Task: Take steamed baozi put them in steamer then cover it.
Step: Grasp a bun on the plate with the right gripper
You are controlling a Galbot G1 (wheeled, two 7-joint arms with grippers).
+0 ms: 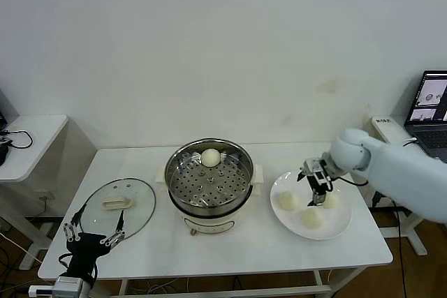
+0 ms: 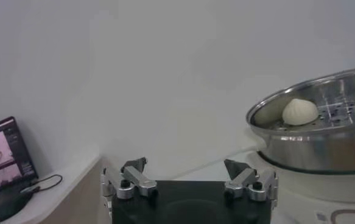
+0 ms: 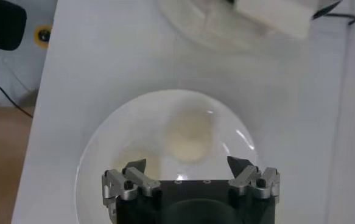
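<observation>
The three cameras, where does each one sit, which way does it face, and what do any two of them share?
Head view: on the robot's head, looking down at the table, steamer, lid and plate; both arms show.
Left wrist view: low by the table's left end, facing the steamer side-on; the left gripper shows, open.
Right wrist view: above the plate, facing down; the right gripper shows, open.
Shared: head and left wrist views both show the bun in the steamer.

Head cam: up high, looks down on whole table (image 1: 209, 256), far off. Left wrist cam: low by table edge, looks sideways at steamer (image 2: 323, 131), same one as mid head view. Right wrist cam: close, looks straight down on plate (image 3: 104, 146), shared w/ head view.
</observation>
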